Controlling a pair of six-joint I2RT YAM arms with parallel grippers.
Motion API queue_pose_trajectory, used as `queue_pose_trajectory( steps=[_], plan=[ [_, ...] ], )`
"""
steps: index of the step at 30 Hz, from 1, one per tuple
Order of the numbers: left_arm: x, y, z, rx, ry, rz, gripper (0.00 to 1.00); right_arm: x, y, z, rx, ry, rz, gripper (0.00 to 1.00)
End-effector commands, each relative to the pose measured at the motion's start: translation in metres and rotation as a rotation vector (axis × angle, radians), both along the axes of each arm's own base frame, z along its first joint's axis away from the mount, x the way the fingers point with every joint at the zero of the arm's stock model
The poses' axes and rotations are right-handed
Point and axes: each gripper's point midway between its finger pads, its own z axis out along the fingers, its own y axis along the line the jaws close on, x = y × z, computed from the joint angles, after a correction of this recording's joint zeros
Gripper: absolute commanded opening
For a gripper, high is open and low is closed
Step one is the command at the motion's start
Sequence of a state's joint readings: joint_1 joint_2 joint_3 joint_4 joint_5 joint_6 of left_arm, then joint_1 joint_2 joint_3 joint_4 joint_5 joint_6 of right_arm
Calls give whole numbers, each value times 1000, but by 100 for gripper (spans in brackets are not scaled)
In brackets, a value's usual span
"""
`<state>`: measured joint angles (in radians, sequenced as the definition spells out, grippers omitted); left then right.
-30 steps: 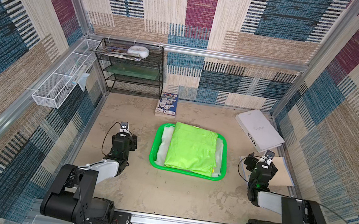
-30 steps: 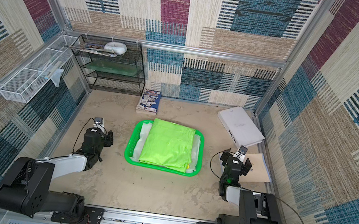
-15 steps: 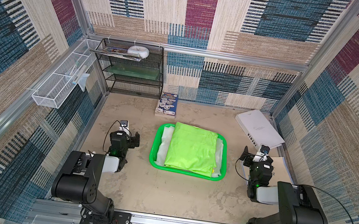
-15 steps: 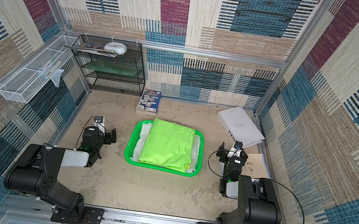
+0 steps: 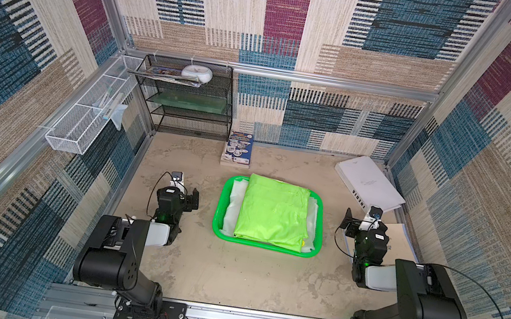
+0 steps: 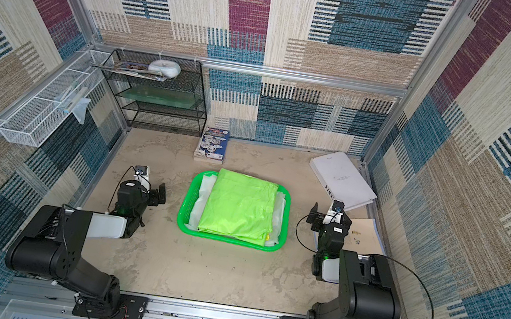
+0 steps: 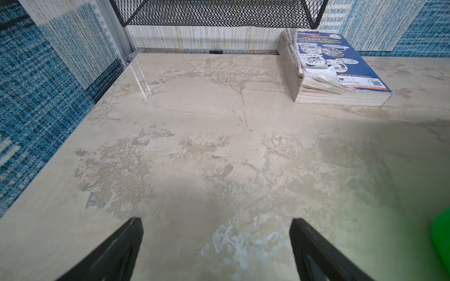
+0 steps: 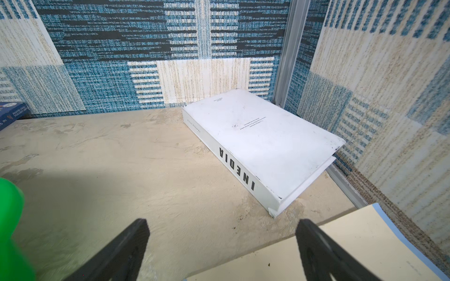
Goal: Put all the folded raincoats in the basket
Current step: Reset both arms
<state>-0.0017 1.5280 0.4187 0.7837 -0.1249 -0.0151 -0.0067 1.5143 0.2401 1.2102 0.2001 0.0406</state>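
The folded raincoat (image 5: pixel 273 212) (image 6: pixel 239 207), bright lime green, lies flat inside the shallow green basket (image 5: pixel 264 246) (image 6: pixel 226 239) at the middle of the table, on top of white sheets. My left gripper (image 5: pixel 184 193) (image 6: pixel 151 190) (image 7: pixel 216 221) rests low to the left of the basket, open and empty over bare table. My right gripper (image 5: pixel 363 221) (image 6: pixel 331 214) (image 8: pixel 222 222) sits to the basket's right, also open and empty. Only a blurred green edge of the basket (image 7: pixel 442 233) (image 8: pixel 9 219) shows in each wrist view.
A white book (image 5: pixel 369 184) (image 8: pixel 263 141) lies at the back right, and a cream folder (image 5: pixel 399 237) (image 8: pixel 341 243) beside the right gripper. A blue book (image 5: pixel 238 150) (image 7: pixel 341 65) lies behind the basket. A black mesh rack (image 5: pixel 186 99) and a white wire basket (image 5: pixel 89 118) stand at the back left.
Both arms have folded back toward their bases, elbows raised. The left gripper has opened wider. The raincoat and basket have not moved.
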Motion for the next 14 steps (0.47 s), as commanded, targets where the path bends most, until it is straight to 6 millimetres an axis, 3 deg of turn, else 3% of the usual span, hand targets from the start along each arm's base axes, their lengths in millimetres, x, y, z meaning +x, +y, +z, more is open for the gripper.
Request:
queue_pose_trajectory(
  steps=[1,14],
  plan=[
    [1,-1,2,-2,-6,-6,99,1,1,4,-1,-13,6,99],
    [1,-1,2,-2,-7,-8,99,1,2,4,-2,-11,14,99]
  ],
)
